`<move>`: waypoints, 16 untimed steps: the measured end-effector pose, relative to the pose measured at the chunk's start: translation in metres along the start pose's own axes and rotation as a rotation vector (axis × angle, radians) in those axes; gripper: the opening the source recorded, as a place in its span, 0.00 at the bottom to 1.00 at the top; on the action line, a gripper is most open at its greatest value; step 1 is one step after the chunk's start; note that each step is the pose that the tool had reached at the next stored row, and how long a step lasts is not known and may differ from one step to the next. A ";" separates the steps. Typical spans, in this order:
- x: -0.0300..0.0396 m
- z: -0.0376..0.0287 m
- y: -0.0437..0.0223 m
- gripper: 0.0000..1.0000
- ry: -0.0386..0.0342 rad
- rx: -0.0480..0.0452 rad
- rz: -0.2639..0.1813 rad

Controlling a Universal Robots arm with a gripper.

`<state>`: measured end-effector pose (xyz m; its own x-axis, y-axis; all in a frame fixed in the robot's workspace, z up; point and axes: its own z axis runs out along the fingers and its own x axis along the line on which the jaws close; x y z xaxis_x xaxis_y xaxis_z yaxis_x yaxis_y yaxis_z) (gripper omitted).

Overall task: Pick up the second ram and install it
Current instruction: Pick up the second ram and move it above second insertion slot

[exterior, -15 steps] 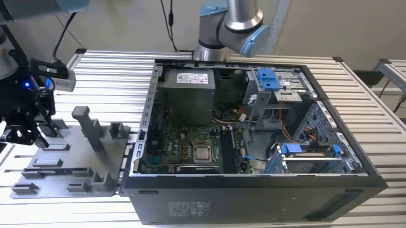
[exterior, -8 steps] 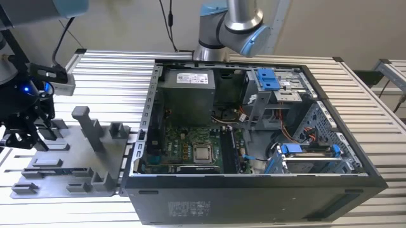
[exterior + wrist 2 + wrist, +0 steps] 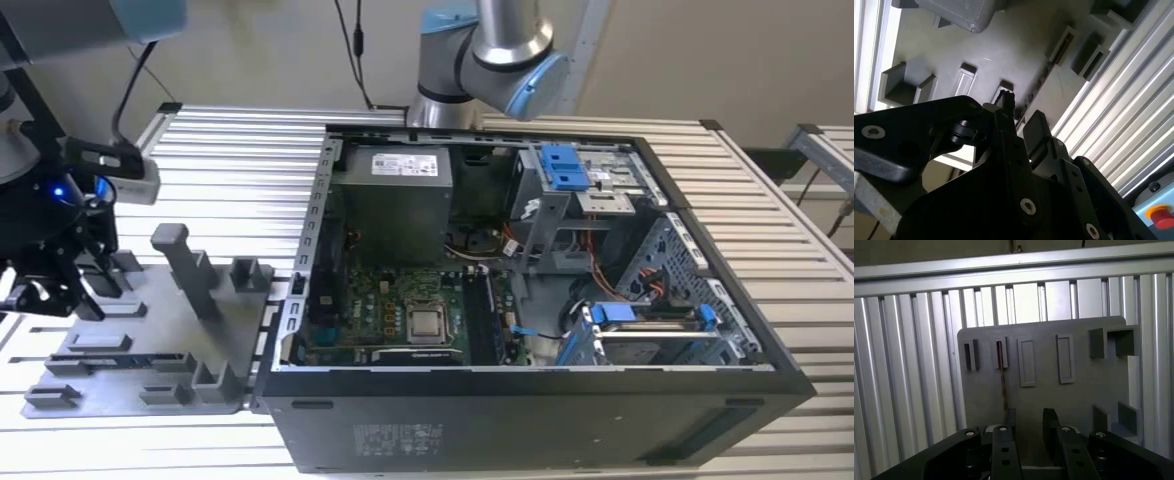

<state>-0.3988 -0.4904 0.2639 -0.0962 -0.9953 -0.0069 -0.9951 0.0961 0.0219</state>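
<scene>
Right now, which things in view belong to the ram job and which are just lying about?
For the job: second ram, on the fixture plate; gripper, open above that plate; open computer case.
Lying about: tall grey post; grey blocks; slatted table; other robot arm behind the case.

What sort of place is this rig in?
Likely a robotics lab's PC-assembly cell: an open computer case on a slatted metal table, a grey fixture plate holding a ram, and a robot arm.
</scene>
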 end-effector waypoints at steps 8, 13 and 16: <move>0.0000 0.0088 -0.0002 0.36 0.0002 0.0052 0.000; 0.0001 0.0115 -0.0002 0.36 0.0001 0.0073 0.000; 0.0001 0.0122 -0.0002 0.36 0.0001 0.0075 0.000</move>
<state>-0.3989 -0.4903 0.2517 -0.0962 -0.9953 -0.0068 -0.9953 0.0961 0.0143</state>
